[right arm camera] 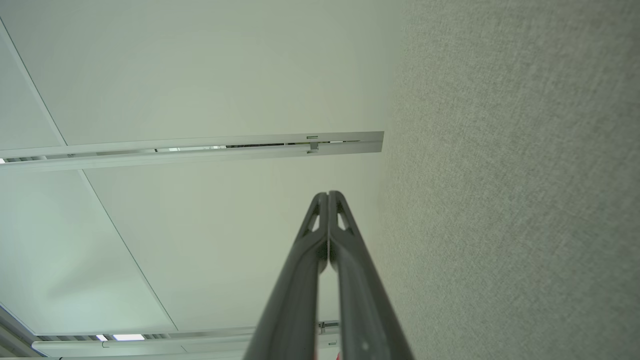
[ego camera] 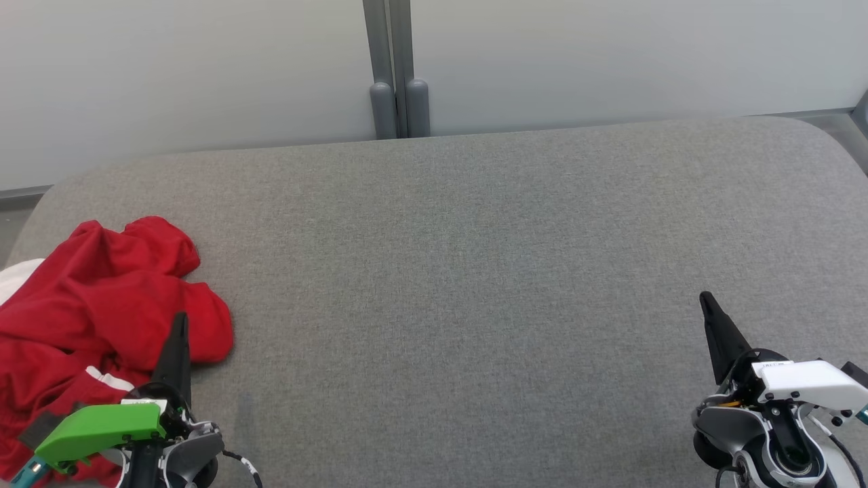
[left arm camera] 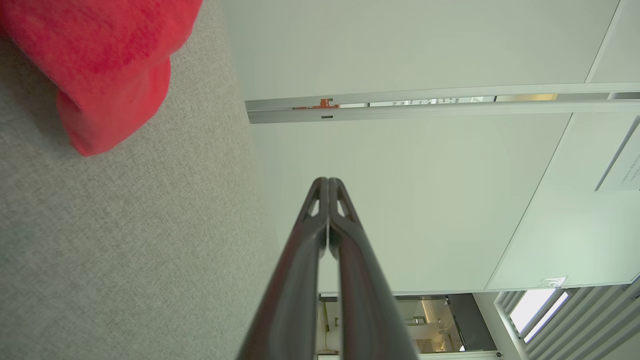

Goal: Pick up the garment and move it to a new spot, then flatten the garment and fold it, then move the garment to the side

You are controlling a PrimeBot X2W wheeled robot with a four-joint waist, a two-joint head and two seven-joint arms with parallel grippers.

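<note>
The red garment (ego camera: 102,298) lies crumpled at the left end of the grey fabric-topped desk (ego camera: 475,271). Some white trim shows at its far-left edge and near the bottom of the heap. As a bundle it runs roughly from the near left corner away toward the pale wall (ego camera: 610,61), with a rounded lobe pushed out to the right. The rest of the desk's top is bare grey cloth.

The left claw (ego camera: 180,325) is clenched with nothing in it, its two dark fingers pressed together and pointing away from the robot. In the head view its tip overlaps that right-hand lobe. From this angle I cannot tell whether it touches the cloth or hangs just over it. In the left wrist view the left claw (left arm camera: 328,182) aims at the wall rather than the cloth, and the garment (left arm camera: 100,65) sits off to its side and a little ahead.

The right claw (ego camera: 706,301) is also clenched and empty, over bare desk at the far right and well apart from the garment. The right wrist view shows the right claw (right arm camera: 328,196) shut, with grey cloth beside it.

No pick-up has begun, so the left arm is plainly the nearer one. My reading is that it needs to release its fingers, then turn left and down onto the lobe
</note>
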